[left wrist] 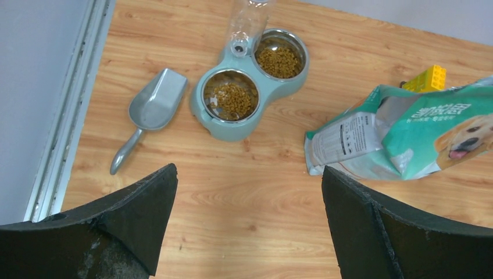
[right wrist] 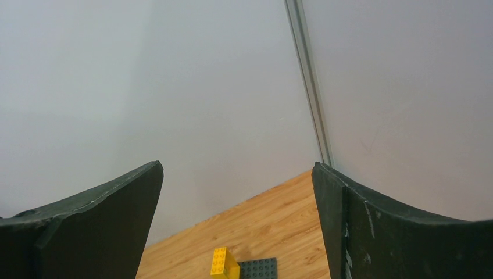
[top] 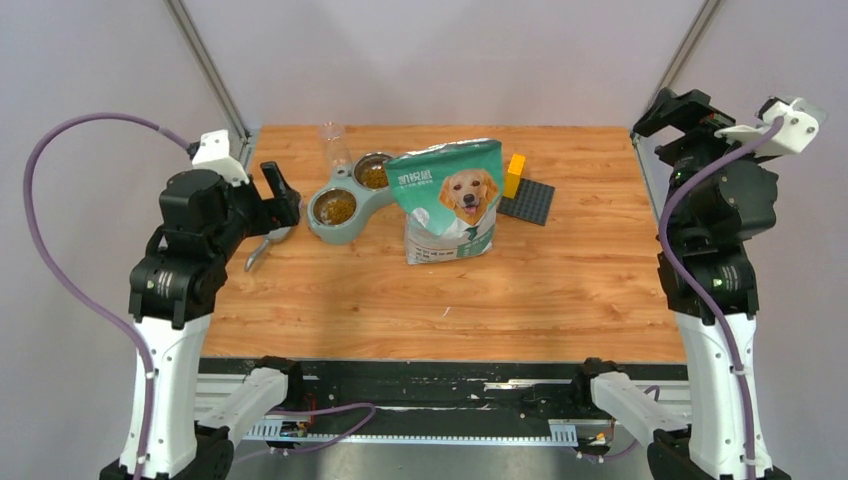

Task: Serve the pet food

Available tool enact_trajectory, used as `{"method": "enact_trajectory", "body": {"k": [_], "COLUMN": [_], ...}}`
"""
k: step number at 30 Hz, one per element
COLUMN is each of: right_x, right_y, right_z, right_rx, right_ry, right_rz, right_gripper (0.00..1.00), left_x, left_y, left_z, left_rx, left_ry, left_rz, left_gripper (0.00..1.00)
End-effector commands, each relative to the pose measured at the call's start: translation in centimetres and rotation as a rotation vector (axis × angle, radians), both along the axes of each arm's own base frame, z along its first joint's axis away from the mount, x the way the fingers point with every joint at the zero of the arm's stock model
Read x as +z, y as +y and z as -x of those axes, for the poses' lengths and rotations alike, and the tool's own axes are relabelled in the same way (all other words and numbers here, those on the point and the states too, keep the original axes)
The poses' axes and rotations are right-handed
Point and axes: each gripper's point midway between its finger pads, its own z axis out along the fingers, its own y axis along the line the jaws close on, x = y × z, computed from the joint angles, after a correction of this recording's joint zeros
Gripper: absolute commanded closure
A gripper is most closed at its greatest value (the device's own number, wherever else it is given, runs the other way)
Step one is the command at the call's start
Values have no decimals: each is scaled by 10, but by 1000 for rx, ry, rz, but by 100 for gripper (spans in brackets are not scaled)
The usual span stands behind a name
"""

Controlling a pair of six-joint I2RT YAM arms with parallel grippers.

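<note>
The pet food [left wrist: 232, 99] sits in both bowls of the green feeder [left wrist: 229, 132] on the counter [left wrist: 261, 203], at 3 o'clock from the left gripper [left wrist: 249, 171] — spread wide apart and close by — while the right gripper [right wrist: 235, 165], apart too, is far off at 3 o'clock

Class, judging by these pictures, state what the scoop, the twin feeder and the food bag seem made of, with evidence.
Scoop: probably metal, satin grey with soft highlights. Twin feeder: likely matt pale-teal plastic, smooth moulded curves; its bowl liners look like polished steel, mirror-bright rims. Food bag: seemingly glossy printed plastic film, creased.
</note>
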Motion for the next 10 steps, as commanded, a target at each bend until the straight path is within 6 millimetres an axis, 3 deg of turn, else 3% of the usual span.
{"method": "enact_trajectory", "body": {"k": [1,10], "right_x": [0,-10], "right_y": [1,16], "right_z": [8,9], "right_rx": [19,105], "right_ry": [-27,-19], "right_rz": [-26,-25], "right_gripper": [0,0], "left_x": [11,-1], "left_y": [3,13], "left_z": [22,24], "left_rx": [21,75], "left_ry": [-49,1], "left_rz": [46,26], "left_gripper": [0,0]}}
